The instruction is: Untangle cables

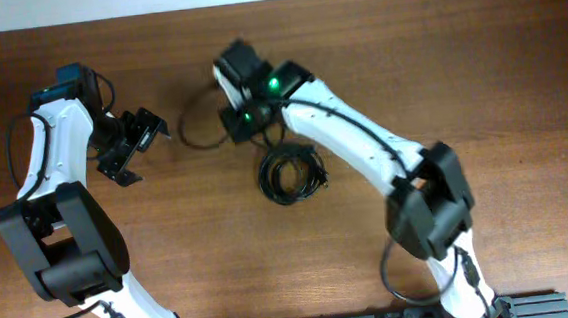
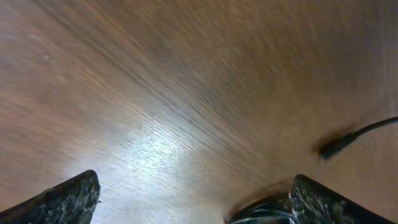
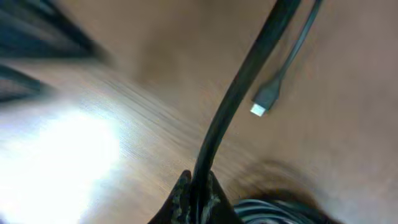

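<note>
Cables lie in two parts on the wooden worktop (image 1: 477,55): a coiled bundle (image 1: 291,174) rests near its middle, and one loose cord (image 1: 193,125) arcs out just beyond the bundle, up and to the left in the overhead view. Just above the bundle, the right tool (image 3: 199,194) is clamped on that loose cord, which runs straight up from the pinched fingers. A small plug (image 3: 266,101) with a pale tip shows beside it. Well to the left of the bundle, the left tool (image 2: 196,200) hovers over bare wood with its jaws wide apart, gripping nothing.
</note>
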`<state>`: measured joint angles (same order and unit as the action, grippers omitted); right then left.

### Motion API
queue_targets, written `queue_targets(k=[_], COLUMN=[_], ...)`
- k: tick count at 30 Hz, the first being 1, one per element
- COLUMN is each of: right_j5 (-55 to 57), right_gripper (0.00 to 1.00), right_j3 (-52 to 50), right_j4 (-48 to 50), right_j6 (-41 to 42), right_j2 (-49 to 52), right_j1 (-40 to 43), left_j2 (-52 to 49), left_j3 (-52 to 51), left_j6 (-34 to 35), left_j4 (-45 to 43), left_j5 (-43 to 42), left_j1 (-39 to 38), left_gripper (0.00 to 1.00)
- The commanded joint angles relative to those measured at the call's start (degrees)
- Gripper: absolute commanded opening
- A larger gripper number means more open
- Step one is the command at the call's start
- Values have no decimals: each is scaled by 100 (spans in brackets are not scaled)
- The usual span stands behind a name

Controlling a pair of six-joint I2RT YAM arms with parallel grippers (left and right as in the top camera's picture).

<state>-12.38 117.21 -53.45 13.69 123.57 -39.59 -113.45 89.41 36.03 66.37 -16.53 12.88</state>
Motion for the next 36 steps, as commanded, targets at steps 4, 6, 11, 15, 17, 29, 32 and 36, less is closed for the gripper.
queue_targets(k=[4,6,11,15,17,29,32,36], right_j5=[-393,-393,-350,-44,-210,-516,-675,-673], right_gripper=[4,4,4,4,4,4,4,4], right_j3=[3407,4323,5976,6002,5694,5045,5047,5047], right_j4=[-1521,-1663,-1005,-769,-911,-975,-977,-568], right_j6=[341,857,1121,1233,1276,2594,2732,2885], right_j2=[-850,-1019,-1714,-2238,-2059,-807,-713,-704], right_j1=[-39,-42,404,903,776,774,774,774], left_j2=[-44,-44,-44,-44,-44,2103,2251,2251], left_j3=[24,24,24,24,24,39,39,37], left_j6=[-2356,-3838,-3915,-3993,-4089,-6898,-6026,-5967], left_j4=[-28,-11,-4,-7,-11,-839,-1628,-1790], left_j5=[-2492,-4037,-4109,-4116,-4111,-6328,-6336,-6478], left_j1=[-13,-13,-13,-15,-210,-1700,-1923,-2382], left_gripper=[99,99,99,99,99,99,99,99])
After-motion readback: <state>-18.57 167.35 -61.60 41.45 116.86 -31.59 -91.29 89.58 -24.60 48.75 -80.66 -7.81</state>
